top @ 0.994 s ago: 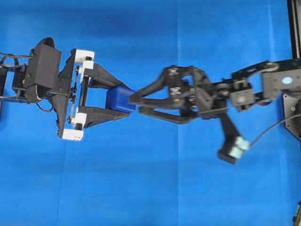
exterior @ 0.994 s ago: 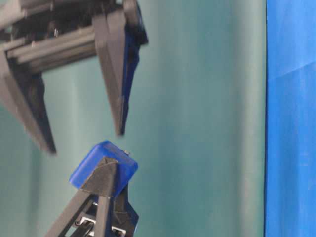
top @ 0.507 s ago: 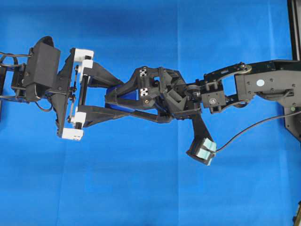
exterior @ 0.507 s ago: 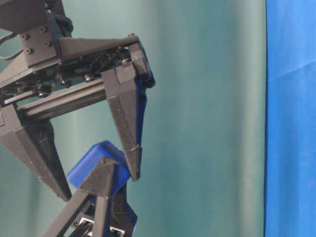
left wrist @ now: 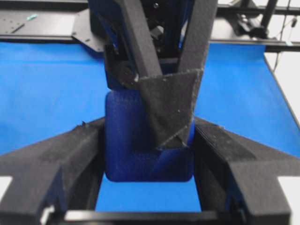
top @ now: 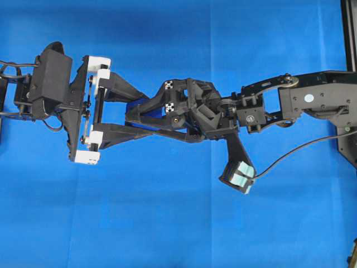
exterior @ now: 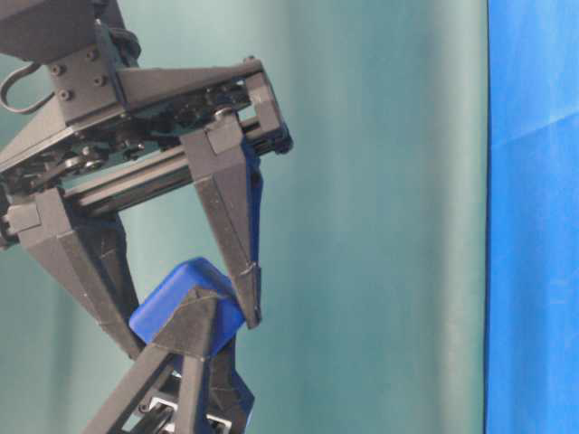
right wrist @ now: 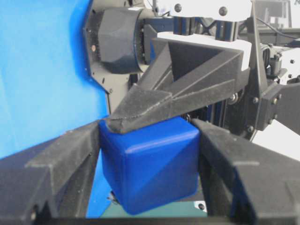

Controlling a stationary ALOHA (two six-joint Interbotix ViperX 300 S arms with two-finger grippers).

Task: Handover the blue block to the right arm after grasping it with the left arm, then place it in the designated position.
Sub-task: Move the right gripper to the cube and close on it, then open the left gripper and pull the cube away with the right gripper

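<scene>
**Handover moment: both grippers on the block at once**

Since a second earlier, the right gripper (top: pixel 134 118) had slid in over the block (right wrist: pixel 149 161) and its fingers had come in from wide open to sit against it. The left arm hadn't budged.

So the block was up in the air, well above the cloth (top: pixel 178 223), pinched from two directions. The left gripper (left wrist: pixel 147 140) was clamped on two opposite faces, and in the left wrist view you could see its pads tight on either side of the block. The right gripper's fingers were on the other pair of faces, crossed relative to the left's. In the table-level view they dropped down onto the block (exterior: pixel 176 294) from above while one left finger (exterior: pixel 185 330) came up from below. In the right wrist view both of its pads looked flush against the block, so I'd call that closed on it, though I can't say how firm the squeeze was.

The relation that mattered: the block sat dead centre between both sets of fingertips, with the two grippers nose to nose along one line. It's an oblong block, with its long axis along that line. My guess is the left needs to let go and back straight away from the block, so its fingers don't drag on the right's.
</scene>
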